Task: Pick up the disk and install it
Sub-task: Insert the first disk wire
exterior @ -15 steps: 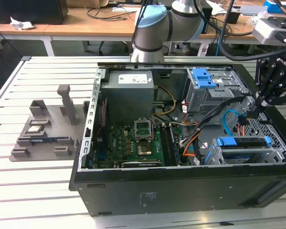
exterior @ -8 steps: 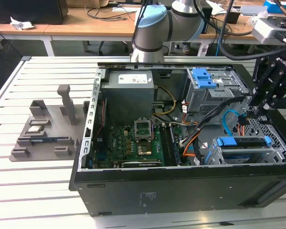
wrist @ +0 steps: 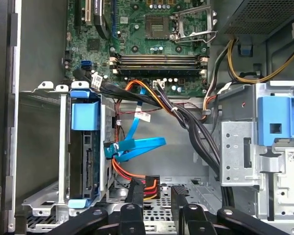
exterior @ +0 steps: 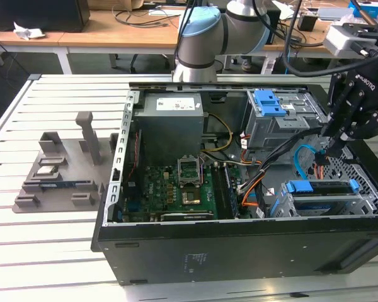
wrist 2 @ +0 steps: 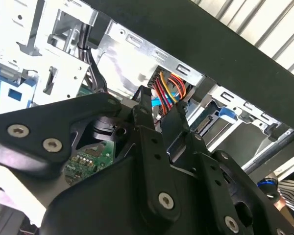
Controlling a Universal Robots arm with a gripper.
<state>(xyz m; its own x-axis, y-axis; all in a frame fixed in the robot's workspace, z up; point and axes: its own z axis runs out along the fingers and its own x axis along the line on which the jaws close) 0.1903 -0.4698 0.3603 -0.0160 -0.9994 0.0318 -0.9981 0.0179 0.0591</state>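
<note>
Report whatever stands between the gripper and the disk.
The gripper hangs beside the cage holding the disk. Between them lie the flat blue cable and orange-red wires.

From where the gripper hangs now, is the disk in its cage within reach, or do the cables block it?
Probably yes. The gripper hangs inside the case just beside the cage, and the disk sits there with its top edge exposed. The orange and blue cables lie beside the cage, not across it.
</note>
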